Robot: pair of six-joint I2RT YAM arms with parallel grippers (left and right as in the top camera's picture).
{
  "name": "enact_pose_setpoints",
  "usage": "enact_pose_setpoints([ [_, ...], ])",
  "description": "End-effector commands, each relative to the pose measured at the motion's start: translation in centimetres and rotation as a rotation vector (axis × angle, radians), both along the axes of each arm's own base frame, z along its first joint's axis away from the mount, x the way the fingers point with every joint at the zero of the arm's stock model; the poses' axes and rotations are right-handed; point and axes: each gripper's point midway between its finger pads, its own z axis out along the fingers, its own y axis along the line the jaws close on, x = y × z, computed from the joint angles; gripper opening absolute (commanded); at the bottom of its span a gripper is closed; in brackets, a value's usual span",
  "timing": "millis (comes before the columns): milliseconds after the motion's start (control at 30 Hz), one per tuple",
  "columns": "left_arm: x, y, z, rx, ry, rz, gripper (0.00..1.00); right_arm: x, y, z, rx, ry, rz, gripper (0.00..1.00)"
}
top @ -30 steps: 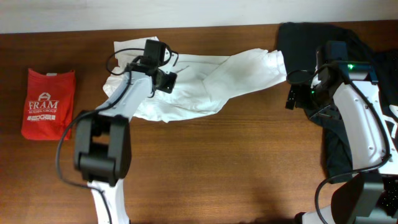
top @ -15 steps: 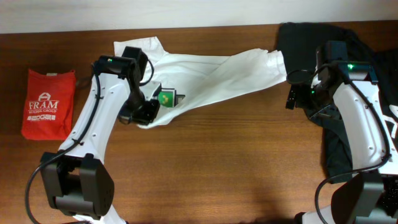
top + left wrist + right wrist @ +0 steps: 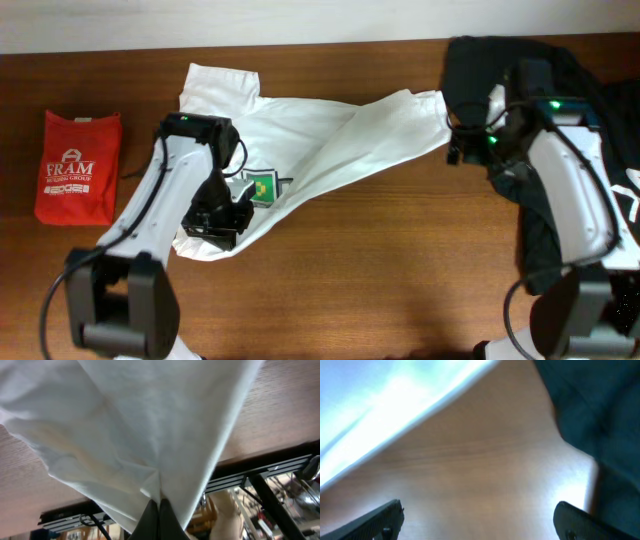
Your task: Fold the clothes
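"so, what takes up most of the overhead view?"

"the brown wooden table (image 3: pixel 400 290), edge to edge. across its upper half lies the white t-shirt (image 3: pixel 340 130), wrinkled, stretched in a long diagonal band from the upper left of centre to the upper right, where one end reaches the black shirt (image 3: pixel 480 60)."

"and that black one?"

"it is heaped in the upper right corner and trails down the right edge, partly under the right arm. at the far left, well apart from the rest, sits a folded red shirt (image 3: pixel 78 165) with white lettering."

"where are the grippers?"

"the left gripper (image 3: pixel 215 222) is left of centre, at the lower-left tip of the white t-shirt. in the left wrist view its jaws are clenched together on a fold of the white cloth, which fans out from them toward the top of the frame."

"the other one?"

"the right gripper (image 3: pixel 458 150) sits in the upper right, just beside the t-shirt's right end and at the edge of the black shirt. in the right wrist view its jaws are spread wide over bare wood, grasping nothing; white cloth shows at upper left, black cloth at upper right."

"anything smaller?"

"a green-and-yellow label (image 3: pixel 263 187), on the white cloth just up and right of the left gripper."
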Motion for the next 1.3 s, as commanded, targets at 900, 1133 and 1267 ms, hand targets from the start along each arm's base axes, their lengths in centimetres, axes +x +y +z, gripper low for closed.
enact_pose_setpoints([
  [900, 1.9, -0.1, 1.9, -0.035, -0.196, -0.009, 0.00, 15.2, 6.3, -11.3, 0.060, -0.301, 0.031, 0.86],
  [1133, 1.9, -0.1, 1.9, -0.035, -0.195, -0.009, 0.00, 15.8, 6.9, -13.5, 0.086, -0.290, -0.010, 0.75],
  [1267, 1.9, -0.1, 1.9, -0.035, -0.195, -0.009, 0.00, 16.8, 7.0, -13.0, 0.103, -0.334, -0.032, 0.71],
])
